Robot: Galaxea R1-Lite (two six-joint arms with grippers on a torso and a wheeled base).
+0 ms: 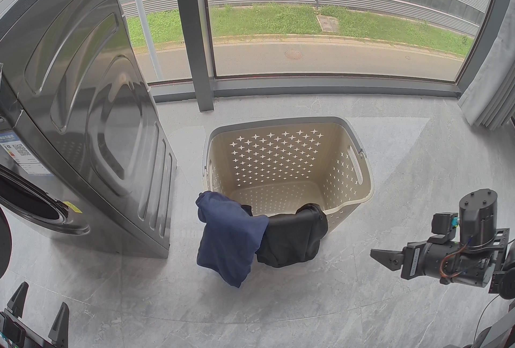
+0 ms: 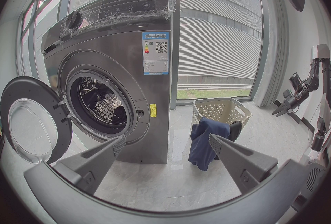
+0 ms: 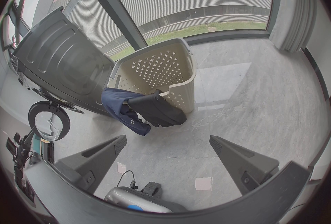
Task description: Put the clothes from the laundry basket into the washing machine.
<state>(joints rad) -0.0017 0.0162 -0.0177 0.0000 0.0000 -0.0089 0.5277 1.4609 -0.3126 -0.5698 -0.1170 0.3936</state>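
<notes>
A blue garment (image 1: 228, 236) and a black garment (image 1: 292, 242) hang over the near rim of the laundry basket (image 1: 284, 121), beside the washing machine (image 1: 80, 97). The left end effector (image 2: 165, 140) and right end effector (image 3: 167, 140) gape wide, empty. Best to pinch the cloth at the rim where it bunches, then lift clear.

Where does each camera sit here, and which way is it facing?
Head view: high on the robot, looking down at the laundry basket; left gripper and right gripper low at the sides.
Left wrist view: faces the washing machine, open fingers in front.
Right wrist view: faces the basket, open fingers in front.
Shared: blue garment and black garment over the basket's rim.
</notes>
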